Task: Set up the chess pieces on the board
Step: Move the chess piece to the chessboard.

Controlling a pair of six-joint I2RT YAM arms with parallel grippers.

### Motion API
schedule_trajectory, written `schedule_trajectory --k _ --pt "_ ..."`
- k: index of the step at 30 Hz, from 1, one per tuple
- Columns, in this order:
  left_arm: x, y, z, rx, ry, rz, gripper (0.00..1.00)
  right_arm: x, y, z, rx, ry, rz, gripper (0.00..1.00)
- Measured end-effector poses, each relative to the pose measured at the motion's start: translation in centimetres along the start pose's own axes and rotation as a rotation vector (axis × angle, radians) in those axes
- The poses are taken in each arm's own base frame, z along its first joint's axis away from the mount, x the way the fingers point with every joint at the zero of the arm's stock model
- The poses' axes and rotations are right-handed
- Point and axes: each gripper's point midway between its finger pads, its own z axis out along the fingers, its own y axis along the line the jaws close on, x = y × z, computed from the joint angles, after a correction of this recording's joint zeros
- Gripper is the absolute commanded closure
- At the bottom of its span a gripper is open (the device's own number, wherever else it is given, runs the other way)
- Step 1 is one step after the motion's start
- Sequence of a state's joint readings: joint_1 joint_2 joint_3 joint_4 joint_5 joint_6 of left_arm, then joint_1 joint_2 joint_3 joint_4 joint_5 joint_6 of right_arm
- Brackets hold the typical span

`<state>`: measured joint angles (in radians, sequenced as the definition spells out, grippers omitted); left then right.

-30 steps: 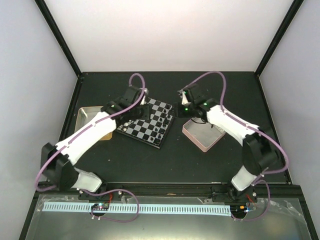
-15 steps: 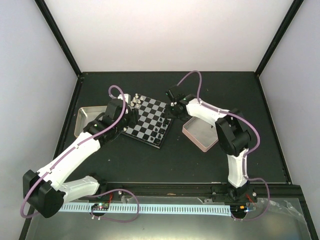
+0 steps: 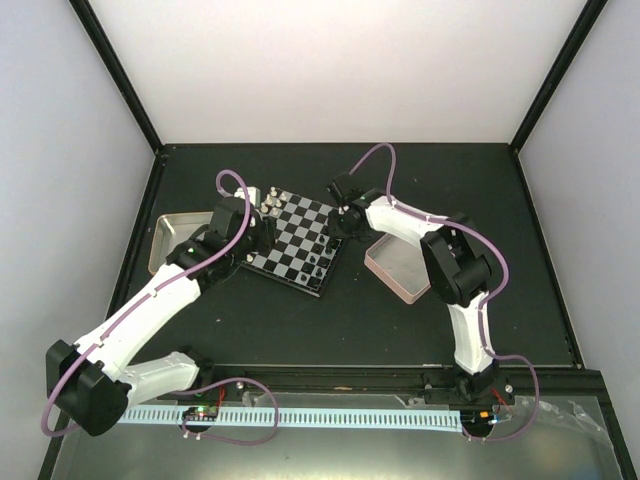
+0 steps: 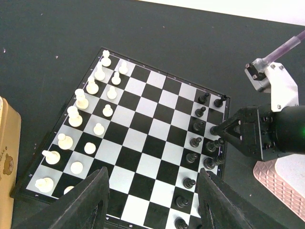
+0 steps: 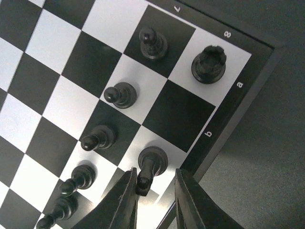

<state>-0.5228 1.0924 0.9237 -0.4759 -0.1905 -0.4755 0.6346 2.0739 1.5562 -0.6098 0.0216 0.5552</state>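
The right hand [image 5: 155,181] hangs at the board's [image 5: 169,114] edge, its fingers narrowly parted either side of one black chess piece [image 5: 152,161]; that piece stands on a white back-row square, one bare square from the corner rook [image 5: 208,63]; whether the fingers press it I cannot tell. The left hand [image 4: 153,176] gapes wide and empty above the board's other edge, well apart from that piece.
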Motion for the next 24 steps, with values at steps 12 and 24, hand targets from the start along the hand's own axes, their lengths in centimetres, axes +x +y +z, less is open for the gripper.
schedule_trajectory --k 12,24 --pt "0.0 0.0 0.0 -0.001 0.001 0.0 0.47 0.0 -0.4 0.6 0.041 0.002 -0.01 0.89" --pt "0.1 0.1 0.0 -0.002 0.005 0.0 0.47 -1.5 -0.7 1.4 0.089 -0.039 -0.022 0.87"
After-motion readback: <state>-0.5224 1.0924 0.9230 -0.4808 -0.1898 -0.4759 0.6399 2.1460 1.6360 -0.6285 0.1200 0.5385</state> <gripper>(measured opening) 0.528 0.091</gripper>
